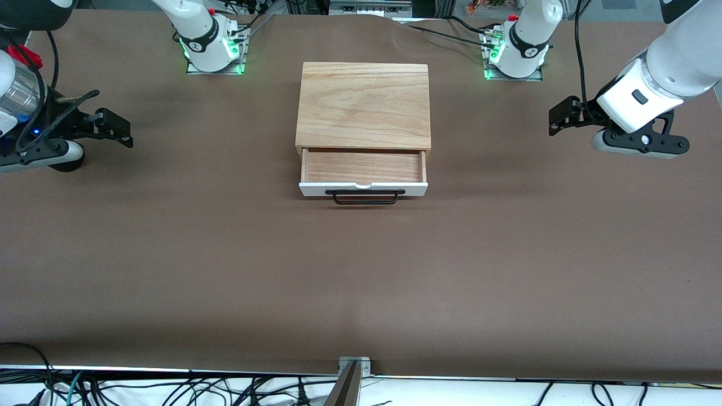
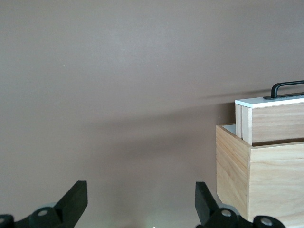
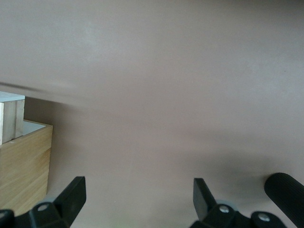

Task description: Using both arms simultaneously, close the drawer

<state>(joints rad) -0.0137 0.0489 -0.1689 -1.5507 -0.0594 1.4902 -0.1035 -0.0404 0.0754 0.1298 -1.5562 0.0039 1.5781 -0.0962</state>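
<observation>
A light oak box [image 1: 364, 104] stands mid-table between the two arm bases. Its drawer [image 1: 362, 166] is pulled out toward the front camera and looks empty, with a white front panel [image 1: 417, 189] and a black wire handle [image 1: 365, 197]. My left gripper [image 1: 557, 120] hovers open over bare table toward the left arm's end, apart from the box. My right gripper [image 1: 121, 132] hovers open toward the right arm's end. The left wrist view shows my left gripper [image 2: 140, 192] empty, with the box [image 2: 266, 180] and drawer panel [image 2: 270, 101]. The right wrist view shows my right gripper [image 3: 138, 187] empty, beside the box [image 3: 23, 166].
The brown table [image 1: 361, 270] stretches wide around the box. The arm bases [image 1: 214, 53] [image 1: 513, 56] glow green at the edge farthest from the front camera. A metal bracket [image 1: 354, 366] and cables sit at the nearest edge. A black cylinder [image 3: 285, 194] shows beside my right gripper.
</observation>
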